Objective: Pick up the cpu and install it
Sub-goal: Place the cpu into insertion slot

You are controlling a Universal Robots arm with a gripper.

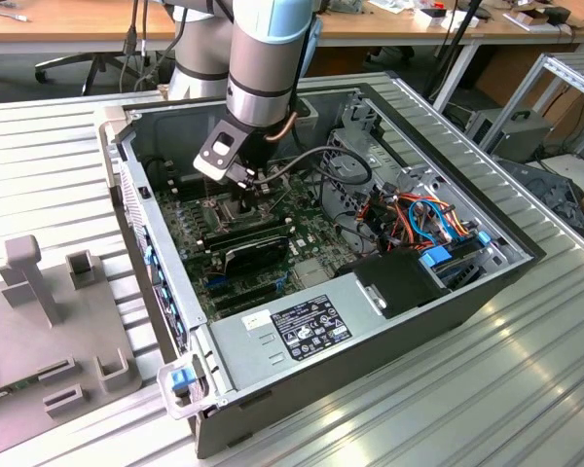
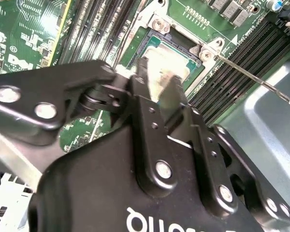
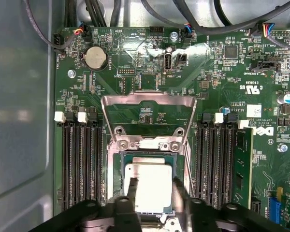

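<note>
The arm (image 1: 263, 58) reaches down into the open computer case (image 1: 438, 326) that lies on the bench (image 1: 526, 399), and the gripper (image 3: 154, 183) hangs directly over the socket (image 3: 120, 162) on the motherboard (image 3: 150, 53). The fingers (image 3: 132, 191) stand part open over the cpu (image 3: 149, 193), and its silver top faces up between them. The cpu is inside the outline of the socket and rests there. The retention frame (image 3: 147, 99) stands folded open, and its thin lever (image 2: 253, 79) is swung out to the side. I judge that the picking up is done and the step in hand is the seating. This calls for the chip kept flat and square to the socket, and for very little force.
</note>
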